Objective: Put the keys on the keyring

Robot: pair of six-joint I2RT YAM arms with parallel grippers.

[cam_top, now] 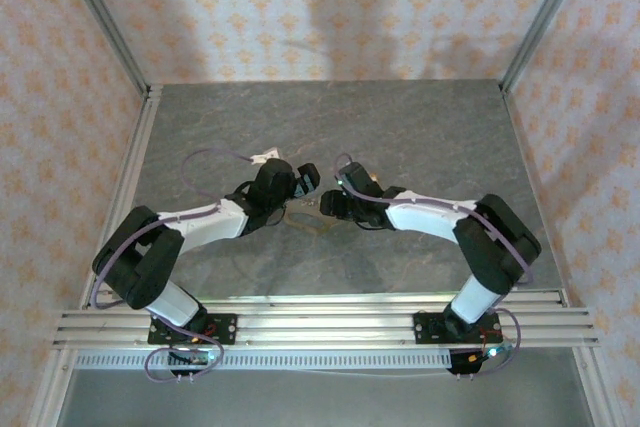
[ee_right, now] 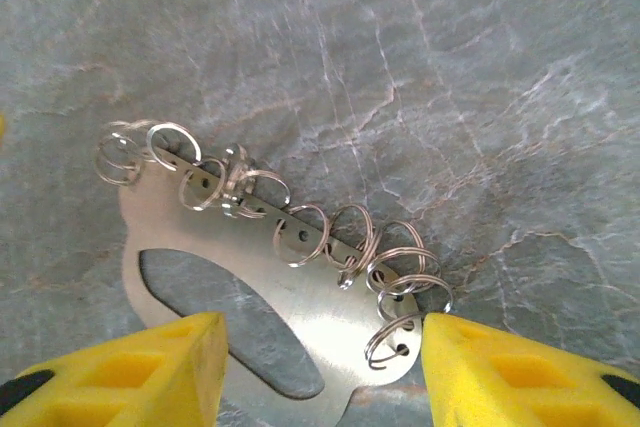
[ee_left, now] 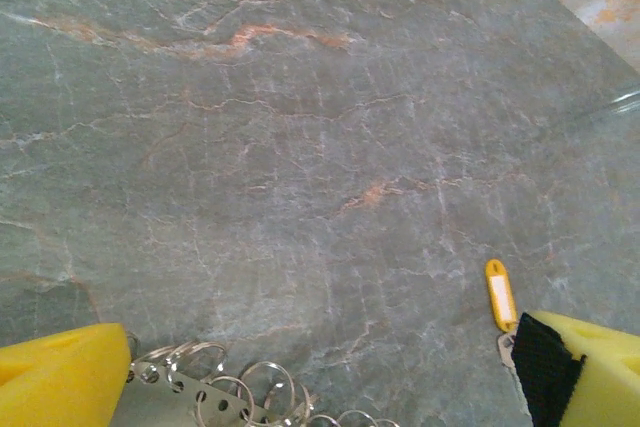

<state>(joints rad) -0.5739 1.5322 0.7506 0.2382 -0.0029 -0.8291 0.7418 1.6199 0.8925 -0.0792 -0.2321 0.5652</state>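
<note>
Yellow fingers [ee_right: 150, 367] of the right end effector [ee_right: 322, 332] sit closest, spread wide apart w/ nothing clamped. Btwn them lies the keyring [ee_right: 250, 247], a flat steel plate w/ a row of split rings along one edge. One fingertip is touching or just beside the end ring, can't tell which.

The left end effector [ee_left: 325, 337] is also apart and empty, hovering over one end of the plate. The key [ee_left: 502, 307], on a yellow tag, lies flat on the counter [ee_left: 300, 97] just beside one of its fingers, apart from the rings. From above, both end effectors meet approx. at the counter's ctr, a bit toward the near edge.

Step in hand, IMO: lining up grasps, key not yet on any ring. Next move prob. needs the right to close on the plate & steady it, and the left to shift to the key and pinch the tag. Tricky bits: the key is thin & flat on the stone, and a split ring must be pried open.
</note>
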